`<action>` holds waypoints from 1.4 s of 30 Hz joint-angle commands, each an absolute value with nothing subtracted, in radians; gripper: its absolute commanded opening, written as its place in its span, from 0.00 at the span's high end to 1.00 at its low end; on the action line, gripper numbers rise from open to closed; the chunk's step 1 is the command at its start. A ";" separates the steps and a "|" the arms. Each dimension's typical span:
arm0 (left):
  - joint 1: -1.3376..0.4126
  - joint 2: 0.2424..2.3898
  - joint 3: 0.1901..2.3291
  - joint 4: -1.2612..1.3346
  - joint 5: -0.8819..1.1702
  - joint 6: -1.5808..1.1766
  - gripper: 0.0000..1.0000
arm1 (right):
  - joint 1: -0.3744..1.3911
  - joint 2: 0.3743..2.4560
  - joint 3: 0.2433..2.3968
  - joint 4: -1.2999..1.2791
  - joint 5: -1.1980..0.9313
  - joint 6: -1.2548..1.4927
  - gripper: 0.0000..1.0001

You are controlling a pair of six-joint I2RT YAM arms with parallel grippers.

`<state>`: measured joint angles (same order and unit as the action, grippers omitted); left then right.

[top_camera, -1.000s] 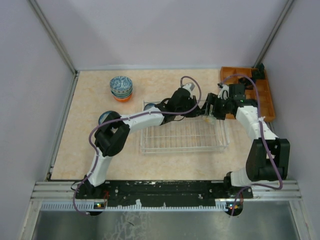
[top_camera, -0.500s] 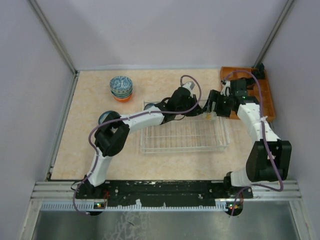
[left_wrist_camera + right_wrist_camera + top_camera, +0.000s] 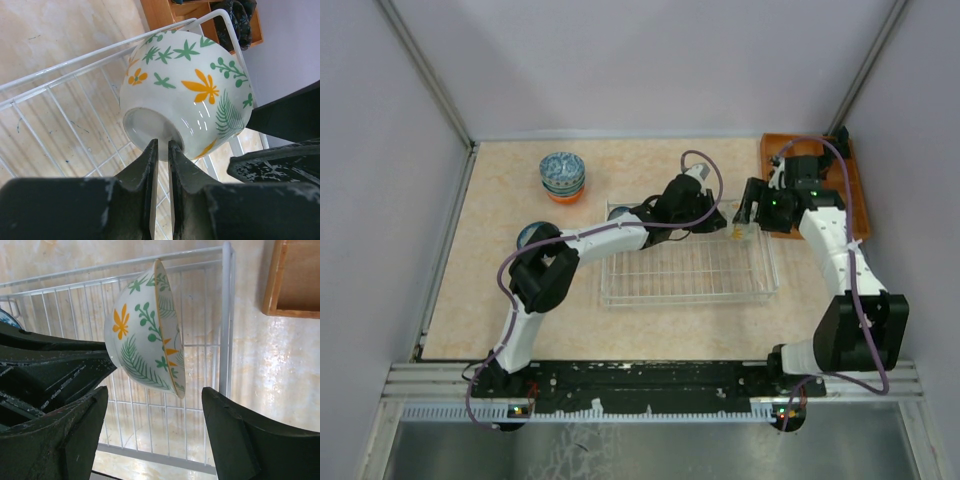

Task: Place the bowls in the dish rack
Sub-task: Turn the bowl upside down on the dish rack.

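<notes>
White ceramic bowl [image 3: 190, 85] with green and orange leaves stands on edge in the far right corner of the pale wire dish rack [image 3: 680, 298], its rim facing our spread right gripper [image 3: 152, 405], its foot seemingly pinched by our nearly closed left gripper [image 3: 160, 142].

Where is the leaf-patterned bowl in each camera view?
Top external: leaf-patterned bowl, tiny, at the dish rack's far right corner.
Left wrist: bowl fills the centre, foot toward the camera.
Right wrist: bowl centre-left, turned on edge.
Shared landmark: the dish rack's white corner wire.
</notes>
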<state>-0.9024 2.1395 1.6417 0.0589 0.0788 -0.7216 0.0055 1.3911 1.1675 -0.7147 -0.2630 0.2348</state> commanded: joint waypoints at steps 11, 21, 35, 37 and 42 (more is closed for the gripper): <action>-0.902 2.190 1.744 0.054 0.091 -0.710 0.81 | -0.018 1.272 1.232 -0.765 -0.109 0.228 0.28; -0.902 2.227 1.787 0.045 0.102 -0.712 0.81 | -0.024 1.282 1.208 -0.742 -0.115 0.231 0.31; -0.903 2.241 1.817 0.047 0.105 -0.712 0.81 | -0.041 1.287 1.208 -0.730 -0.130 0.232 0.30; -0.899 2.195 1.766 0.070 0.086 -0.707 0.76 | -0.042 1.283 1.207 -0.728 -0.133 0.232 0.30; -0.882 2.123 1.711 0.086 0.059 -0.696 0.61 | -0.041 1.284 1.202 -0.721 -0.142 0.233 0.27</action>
